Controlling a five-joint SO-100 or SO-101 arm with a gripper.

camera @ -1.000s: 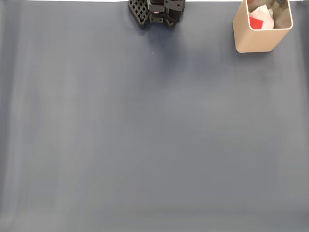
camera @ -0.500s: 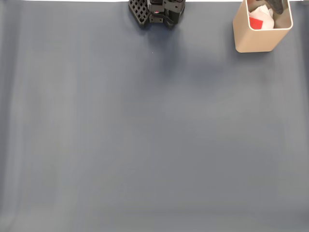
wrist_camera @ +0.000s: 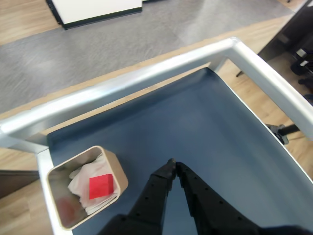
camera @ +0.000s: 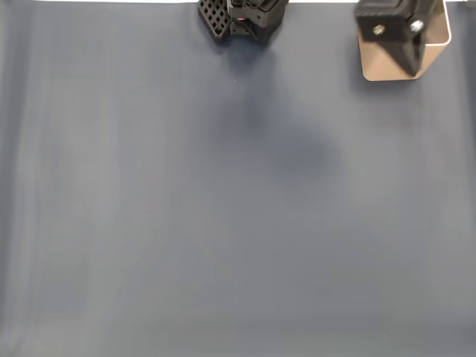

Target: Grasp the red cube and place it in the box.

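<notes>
In the wrist view the gripper (wrist_camera: 172, 162) reaches up from the bottom edge, its two black fingers (wrist_camera: 159, 188) meeting at the tips, so the jaws are closed with nothing between them. Below and left of the jaw tips stands the box (wrist_camera: 117, 172), its mouth facing the camera. The cube (wrist_camera: 101, 186) lies inside it, resting on crumpled white paper (wrist_camera: 83, 180), well apart from the tips and clear of both fingers. Under and beyond the jaws lies the dark blue mat (wrist_camera: 195, 127), and past it a silver frame (wrist_camera: 146, 76) runs along the table's edges; farther out there is grey floor (wrist_camera: 98, 44).

In the fixed view the gripper's black body (camera: 394, 33) hangs over the box (camera: 379, 68) at the top right and hides most of its mouth, so the cube cannot be seen there but the jaw tips are shown, in front of the box's near side. The black latticed base (camera: 242, 18) sits at the top edge, to the left of the box, and a soft shadow falls on the mat (camera: 223, 223) below it.
</notes>
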